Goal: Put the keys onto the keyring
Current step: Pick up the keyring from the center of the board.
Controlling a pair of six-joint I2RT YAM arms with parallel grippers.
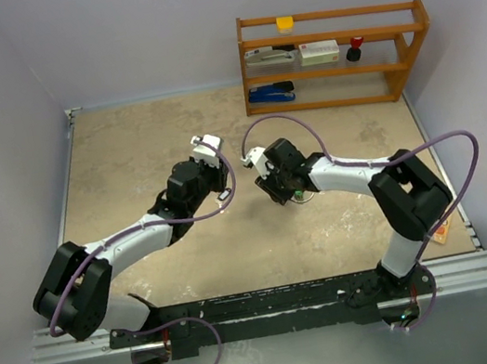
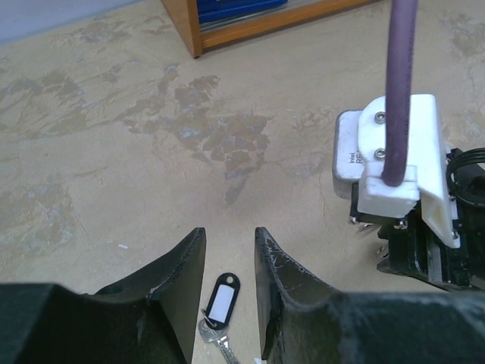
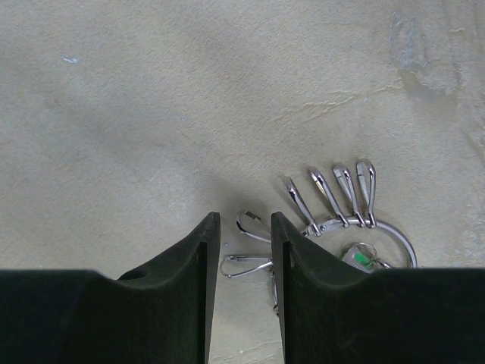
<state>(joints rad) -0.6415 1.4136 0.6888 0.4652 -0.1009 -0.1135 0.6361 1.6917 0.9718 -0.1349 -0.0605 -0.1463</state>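
Observation:
In the right wrist view the silver keyring (image 3: 399, 235) lies on the table at the right, with several teardrop snap clips (image 3: 345, 193) fanned out along it. A green-headed key (image 3: 364, 259) lies just under the ring, partly hidden by my right finger. My right gripper (image 3: 244, 218) is open above two more clips (image 3: 246, 265), with nothing held. In the left wrist view a silver key (image 2: 214, 332) on a black tag with a white label (image 2: 220, 301) lies flat on the table. My left gripper (image 2: 229, 231) hangs open over it, touching nothing.
A wooden shelf (image 1: 334, 53) with a stapler and small items stands at the back right. From above, the two grippers face each other mid-table, the left (image 1: 215, 179) and the right (image 1: 280, 187) close together. The right wrist camera housing (image 2: 394, 152) sits just right of the left fingers.

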